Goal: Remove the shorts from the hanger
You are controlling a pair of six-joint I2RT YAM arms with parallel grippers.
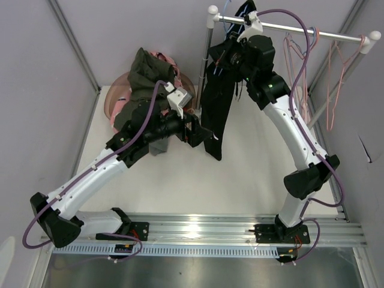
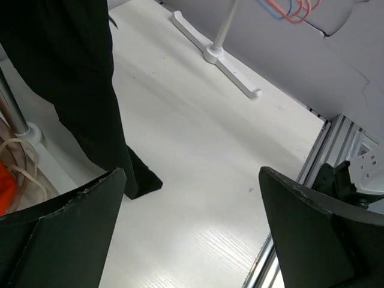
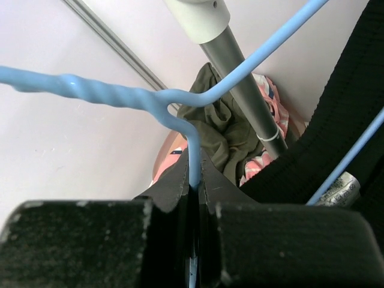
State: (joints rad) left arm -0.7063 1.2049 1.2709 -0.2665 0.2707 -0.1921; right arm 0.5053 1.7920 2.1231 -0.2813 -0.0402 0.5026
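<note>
- The rack (image 1: pixel 288 27) stands at the far right of the table (image 1: pixel 252 168), and from the left end of its rail the black shorts (image 1: pixel 215 102) hang down. Their long axis runs from the rail to the tabletop, where the hem looks to reach or nearly reach the surface
- The pile of other shorts (image 1: pixel 144 75) sits in a pink tub (image 1: pixel 120 90) at the far left, well apart from the hanging pair and already off any hanger
- The left gripper (image 1: pixel 201 135) is just beside the lower part of the black shorts. In its own view the jaws stand wide apart with nothing between them, and the black shorts lie up and to the left of the fingers (image 2: pixel 66 222)
- The right gripper (image 3: pixel 193 180) is up at the rail, clamped tight on the wire of the blue hanger (image 3: pixel 90 90) just below its twisted neck
- I'd guess the pull has to go downward along the cloth while the hanger is held
- Only the right wrist view shows that pinch; the overhead view hides it behind the arm, but alone shows both arms against the shorts
</note>
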